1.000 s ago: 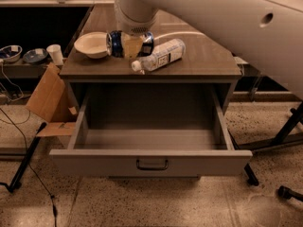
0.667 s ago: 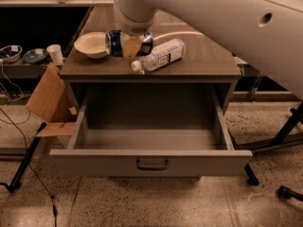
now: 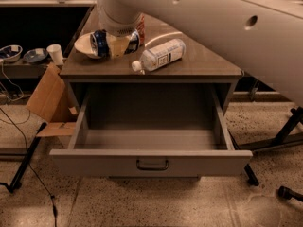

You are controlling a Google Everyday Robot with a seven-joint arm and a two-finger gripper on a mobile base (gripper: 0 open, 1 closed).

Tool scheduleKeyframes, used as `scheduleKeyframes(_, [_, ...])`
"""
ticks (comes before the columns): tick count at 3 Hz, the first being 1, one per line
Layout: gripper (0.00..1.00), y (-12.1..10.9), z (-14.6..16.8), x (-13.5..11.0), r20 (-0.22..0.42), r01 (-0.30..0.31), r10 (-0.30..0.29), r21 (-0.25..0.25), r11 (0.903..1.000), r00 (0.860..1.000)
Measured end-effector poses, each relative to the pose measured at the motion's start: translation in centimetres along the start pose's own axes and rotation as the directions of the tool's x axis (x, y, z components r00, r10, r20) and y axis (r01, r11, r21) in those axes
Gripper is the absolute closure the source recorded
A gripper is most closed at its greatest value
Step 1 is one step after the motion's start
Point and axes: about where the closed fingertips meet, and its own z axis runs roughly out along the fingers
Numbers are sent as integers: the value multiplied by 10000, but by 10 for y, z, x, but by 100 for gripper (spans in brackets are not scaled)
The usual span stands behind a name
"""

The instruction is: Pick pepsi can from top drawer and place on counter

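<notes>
My gripper [image 3: 116, 45] hangs from the large white arm over the back left of the counter [image 3: 199, 65]. It is shut on the pepsi can [image 3: 99, 42], a blue can held on its side, with blue ends showing left and right of the fingers. The can overlaps the right edge of a white bowl [image 3: 81, 46]. I cannot tell whether it touches the counter. The top drawer [image 3: 151, 162] is pulled fully open below, with nothing showing inside and a dark pull handle [image 3: 152, 165] on its front panel.
A clear plastic bottle [image 3: 161, 56] lies on its side on the counter, right of the gripper. A red can [image 3: 141, 25] stands partly hidden behind the arm. A cardboard box [image 3: 47, 98], cables and a shelf with bowls [image 3: 12, 53] are at the left. A stand leg [image 3: 284, 131] is at the right.
My gripper and the pepsi can have shifted a little to the left, toward the white bowl. The drawer and the bottle have not moved.
</notes>
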Motion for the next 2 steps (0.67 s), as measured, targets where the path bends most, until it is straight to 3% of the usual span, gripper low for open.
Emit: scheduleKeyframes(2, [100, -27, 16, -43, 741, 1480, -1544, 848, 9853, 9852])
